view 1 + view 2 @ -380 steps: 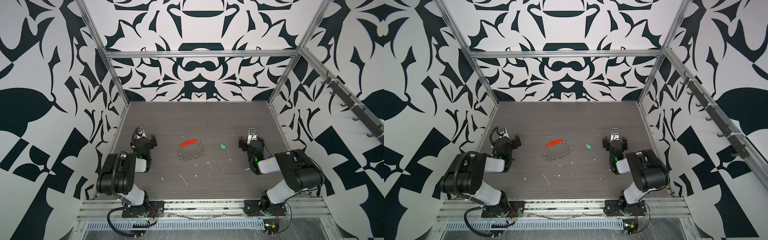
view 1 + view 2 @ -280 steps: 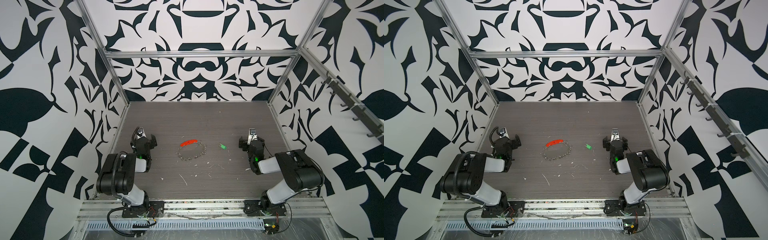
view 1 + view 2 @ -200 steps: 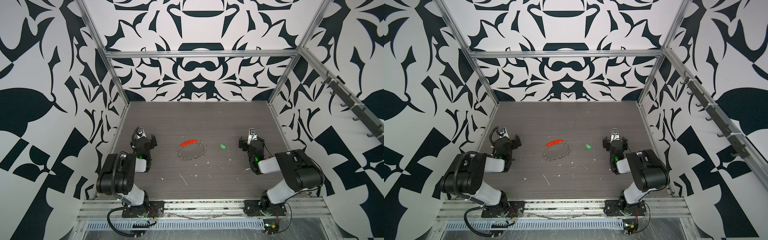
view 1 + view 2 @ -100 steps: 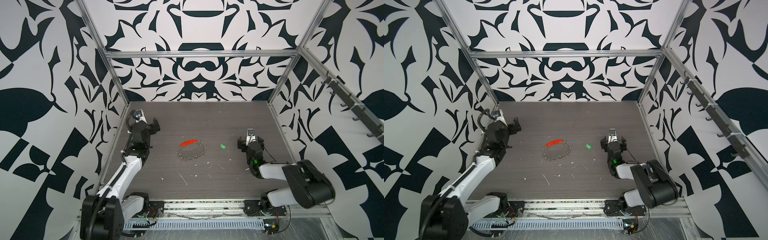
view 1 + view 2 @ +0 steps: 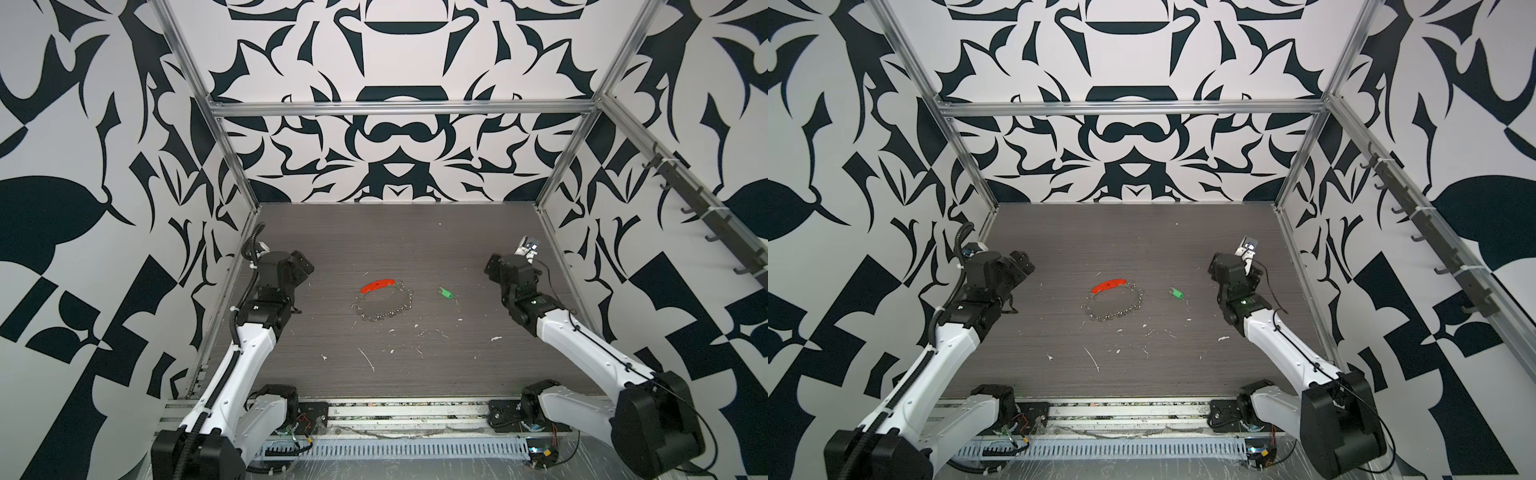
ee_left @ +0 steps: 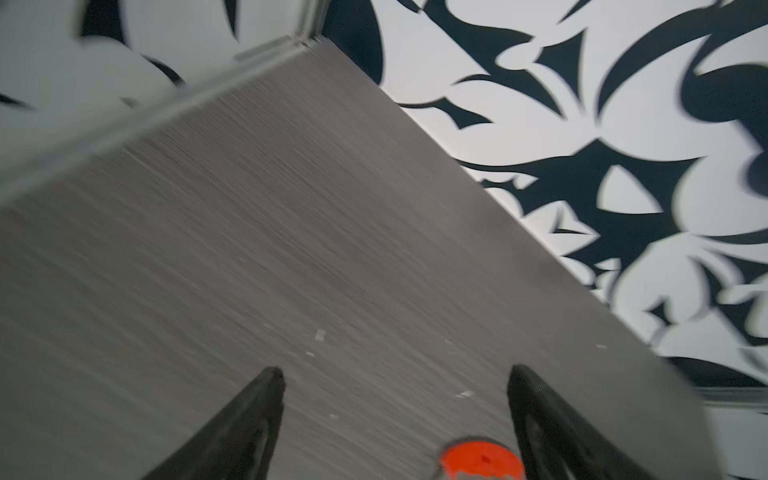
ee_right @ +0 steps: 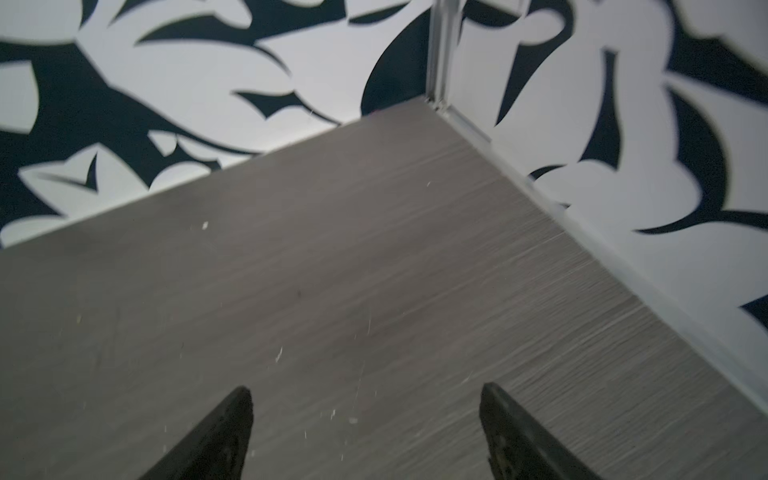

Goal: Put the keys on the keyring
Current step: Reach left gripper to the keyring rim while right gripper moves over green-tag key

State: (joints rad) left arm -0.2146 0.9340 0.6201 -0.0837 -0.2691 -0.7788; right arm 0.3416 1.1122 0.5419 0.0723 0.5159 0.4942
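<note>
Grey tabletop (image 5: 374,241): keyring (image 5: 377,286), keys (image 5: 446,293) apart; left end effector (image 6: 395,373), right end effector (image 7: 366,390) wide.

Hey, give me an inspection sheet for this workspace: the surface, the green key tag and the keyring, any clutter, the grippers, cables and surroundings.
Surface: grey wood-grain table, flat, no damage seen.
Job's things: keyring lies as a loop mid-table; green key tag lies apart on its right, not attached.
Clutter: small white scraps scattered over the front half.
Grippers: left gripper and right gripper both open, empty, clear of both things.
Cables: black hose on the left arm; thin cable along the right arm.
Surroundings: black-and-white patterned walls, aluminium frame, hook rail on the right wall.
</note>
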